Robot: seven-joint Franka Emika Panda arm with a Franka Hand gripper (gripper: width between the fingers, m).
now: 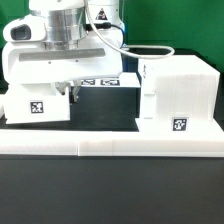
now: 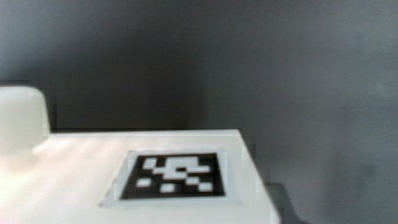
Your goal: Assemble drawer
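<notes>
1. Casing (image 1: 175,90): right of the exterior view, upright, tag facing camera.
2. Tray (image 1: 38,105): left of frame, beneath gripper (image 1: 66,88); jaws nearly shut, closed on its wall.
3. Risk: an off-centre grip could tilt the tray, jamming it at the casing's opening.

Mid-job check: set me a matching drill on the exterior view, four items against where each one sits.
Things:
1. casing
2. tray
3. marker board
4. border wall

Places:
A. running across the front of the scene
B. on the exterior view's right, standing tall
C. lying flat at the back, near the middle
D. on the exterior view's left

Pairs: 1-B; 2-D; 3-C; 4-A
</notes>
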